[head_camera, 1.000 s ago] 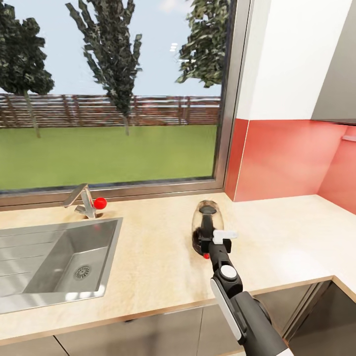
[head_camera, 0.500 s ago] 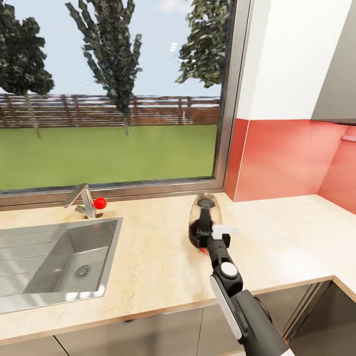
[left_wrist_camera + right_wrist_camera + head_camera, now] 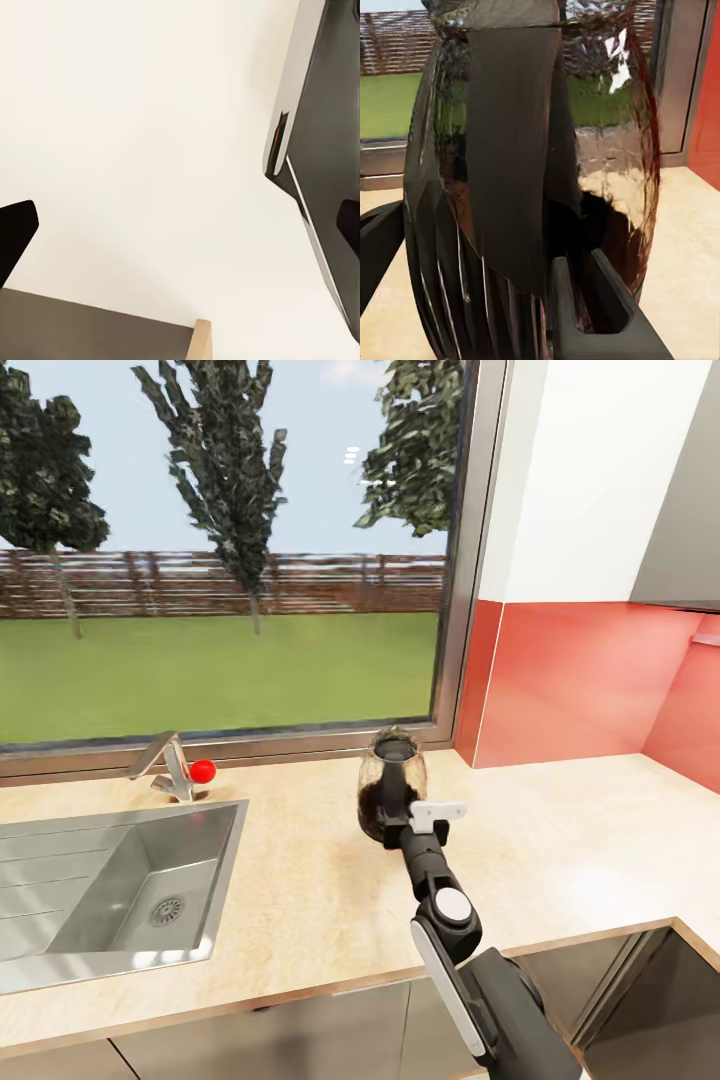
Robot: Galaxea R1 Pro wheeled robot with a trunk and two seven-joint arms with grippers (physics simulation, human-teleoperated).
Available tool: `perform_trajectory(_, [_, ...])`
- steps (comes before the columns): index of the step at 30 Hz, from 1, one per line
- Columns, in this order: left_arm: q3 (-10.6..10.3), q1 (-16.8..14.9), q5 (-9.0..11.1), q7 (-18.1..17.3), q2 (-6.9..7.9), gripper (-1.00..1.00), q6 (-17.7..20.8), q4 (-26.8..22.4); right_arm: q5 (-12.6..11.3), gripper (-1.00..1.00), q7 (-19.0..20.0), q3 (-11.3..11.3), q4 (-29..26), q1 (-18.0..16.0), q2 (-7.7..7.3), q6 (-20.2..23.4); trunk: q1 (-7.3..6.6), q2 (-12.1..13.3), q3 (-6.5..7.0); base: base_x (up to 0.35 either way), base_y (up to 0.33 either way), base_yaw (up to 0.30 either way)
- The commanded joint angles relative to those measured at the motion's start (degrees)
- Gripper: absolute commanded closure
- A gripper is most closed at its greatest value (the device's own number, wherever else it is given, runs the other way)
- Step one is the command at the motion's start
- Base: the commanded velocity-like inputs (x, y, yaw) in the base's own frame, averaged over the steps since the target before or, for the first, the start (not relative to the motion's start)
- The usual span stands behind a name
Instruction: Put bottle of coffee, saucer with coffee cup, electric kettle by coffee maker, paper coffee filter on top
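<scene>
Above the countertop [image 3: 300,880], the right fingers [image 3: 585,315] clench the electric kettle [image 3: 390,795] by its handle.

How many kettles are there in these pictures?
1. The kettle is held above the countertop near the window corner, right of the sink, at the right gripper. Others may be out of view.

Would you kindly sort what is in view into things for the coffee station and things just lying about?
For the job:
- rounded clear-glass electric kettle, black handle, in the right gripper
- tan speckled countertop

Just lying about:
- steel sink
- steel tap with red knob
- window
</scene>
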Motion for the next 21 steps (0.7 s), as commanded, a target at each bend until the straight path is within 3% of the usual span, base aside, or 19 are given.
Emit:
perform_trajectory(1, [-0.39, -0.04, 0.55, 0.05, -0.01, -1.00, -0.33, 0.11, -0.31, 1.00, -0.31, 0.15, -0.10, -0.08, -0.02, 0.16, 0.03, -0.13, -0.11, 0.000, 0.000, 0.000])
perform_trajectory(10, [-0.26, -0.04, 0.63, 0.01, 0.06, -1.00, -0.39, 0.12, -0.33, 1.00, 1.30, 5.43, 0.07, -0.08, -0.49, -0.18, 0.03, -0.13, -0.09, 0.000, 0.000, 0.016])
perform_trajectory(17, [-0.15, -0.04, 0.66, -0.12, 0.05, -1.00, -0.41, 0.06, -0.33, 1.00, 1.30, 5.81, 0.07, -0.07, -0.63, -0.18, 0.03, -0.13, 0.19, -0.006, 0.000, 0.235])
perform_trajectory(21, [-0.07, -0.04, 0.65, -0.12, 0.00, -1.00, -0.42, 0.04, -0.33, 1.00, 1.30, 5.82, 0.07, -0.01, -0.63, -0.11, 0.03, -0.13, 0.41, -0.219, 0.000, 0.233])
